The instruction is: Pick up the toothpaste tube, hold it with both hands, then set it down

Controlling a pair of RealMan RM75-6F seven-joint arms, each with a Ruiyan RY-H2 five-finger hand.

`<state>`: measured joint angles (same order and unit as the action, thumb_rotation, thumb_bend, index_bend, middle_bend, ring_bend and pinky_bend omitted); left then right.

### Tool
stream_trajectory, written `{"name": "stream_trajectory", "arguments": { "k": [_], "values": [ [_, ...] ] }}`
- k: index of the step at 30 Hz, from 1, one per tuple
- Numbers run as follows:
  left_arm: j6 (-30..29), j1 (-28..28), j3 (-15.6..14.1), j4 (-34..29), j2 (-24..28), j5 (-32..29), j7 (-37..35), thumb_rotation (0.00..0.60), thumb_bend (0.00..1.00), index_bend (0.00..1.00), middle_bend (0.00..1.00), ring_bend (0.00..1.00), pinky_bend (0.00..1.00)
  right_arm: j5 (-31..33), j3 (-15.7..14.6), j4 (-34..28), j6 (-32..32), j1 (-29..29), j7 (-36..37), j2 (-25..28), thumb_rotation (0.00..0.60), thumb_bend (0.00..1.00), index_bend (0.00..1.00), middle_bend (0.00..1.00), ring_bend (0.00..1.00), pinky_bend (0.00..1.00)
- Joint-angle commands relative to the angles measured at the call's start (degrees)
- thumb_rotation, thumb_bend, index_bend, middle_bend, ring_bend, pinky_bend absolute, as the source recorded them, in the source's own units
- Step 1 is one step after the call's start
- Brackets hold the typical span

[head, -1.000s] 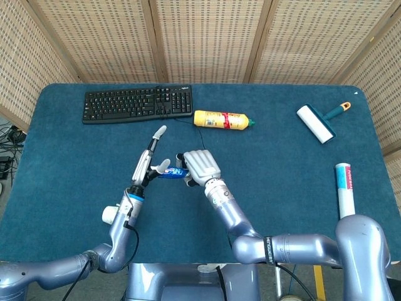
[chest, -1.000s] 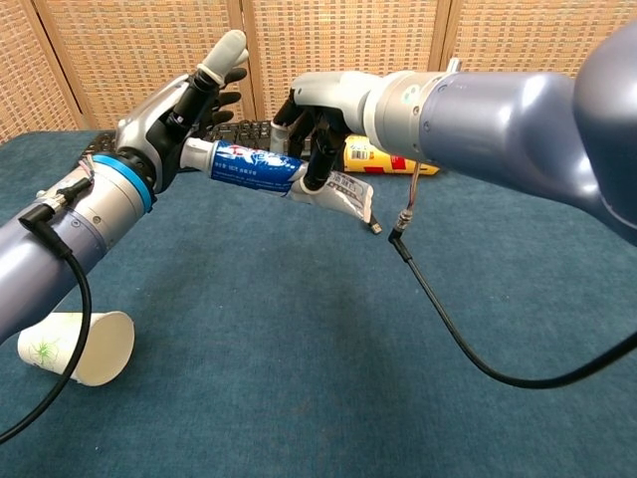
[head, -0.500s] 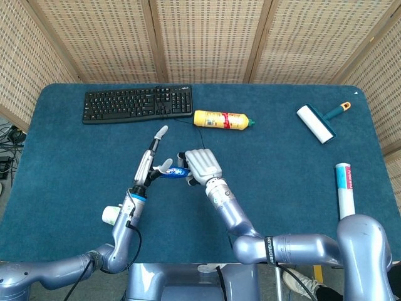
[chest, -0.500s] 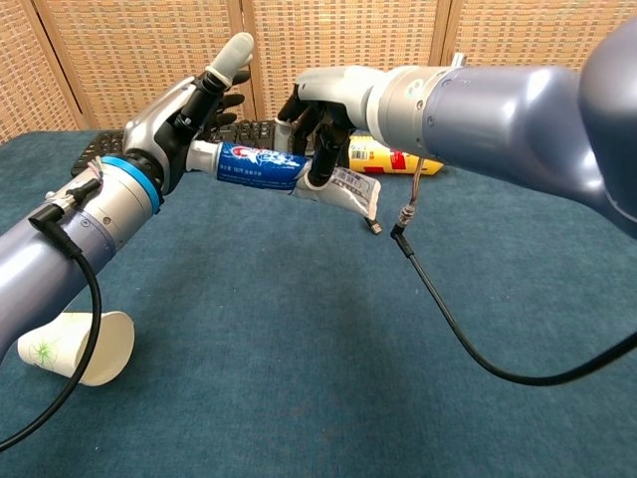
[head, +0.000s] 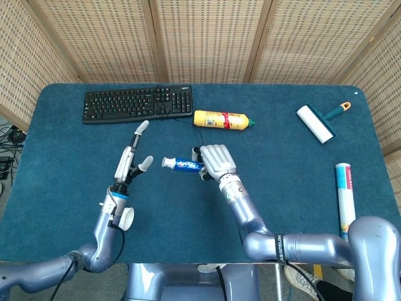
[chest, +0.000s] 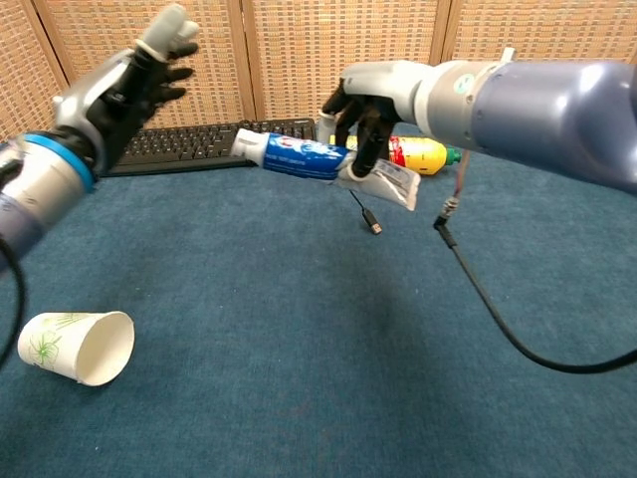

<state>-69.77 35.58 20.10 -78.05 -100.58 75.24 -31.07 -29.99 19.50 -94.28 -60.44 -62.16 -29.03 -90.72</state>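
Observation:
The blue and white toothpaste tube point(head: 182, 165) point(chest: 299, 157) hangs above the table, lying roughly level with its white cap pointing left. My right hand point(head: 215, 161) point(chest: 370, 102) grips its crimped end, fingers curled around it. My left hand point(head: 130, 162) point(chest: 124, 80) is off to the left with its fingers spread, holding nothing, and a clear gap separates it from the cap.
A black keyboard point(head: 137, 103) lies at the back left, a yellow bottle point(head: 223, 119) beside it. A lint roller point(head: 317, 123) sits back right, another tube point(head: 344, 188) at the right edge. A paper cup point(chest: 76, 346) lies on its side near front left. A loose cable point(chest: 458, 259) trails across the cloth.
My left hand let go of the tube's cap end and drew away to the left. My right hand carried the tube a little to the right.

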Motion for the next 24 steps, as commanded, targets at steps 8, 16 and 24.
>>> {"name": "stream_trajectory", "arguments": {
  "k": [8, 16, 24],
  "values": [
    [-2.40, -6.04, -4.51, -1.48, 12.05, 3.59, 1.01, 0.121, 0.00, 0.00, 0.00, 0.00, 0.00, 0.41, -3.30, 1.96, -0.27, 2.82, 0.49, -0.57, 0.600, 0.46, 0.46, 0.44, 0.40, 0.53],
    [-2.76, -10.47, -7.94, -6.96, 22.66, 2.73, 10.99, 0.232, 0.00, 0.00, 0.00, 0.00, 0.00, -0.36, -4.40, -0.59, 1.67, 6.33, 4.04, 1.77, 0.600, 0.00, 0.00, 0.00, 0.00, 0.00],
    [-6.61, -16.12, -11.78, -13.68, 31.80, 4.21, 16.60, 0.315, 0.00, 0.00, 0.00, 0.00, 0.00, -18.91, -9.38, -7.72, -3.92, 15.85, 12.28, 10.42, 0.600, 0.00, 0.00, 0.00, 0.00, 0.00]
  ]
}}
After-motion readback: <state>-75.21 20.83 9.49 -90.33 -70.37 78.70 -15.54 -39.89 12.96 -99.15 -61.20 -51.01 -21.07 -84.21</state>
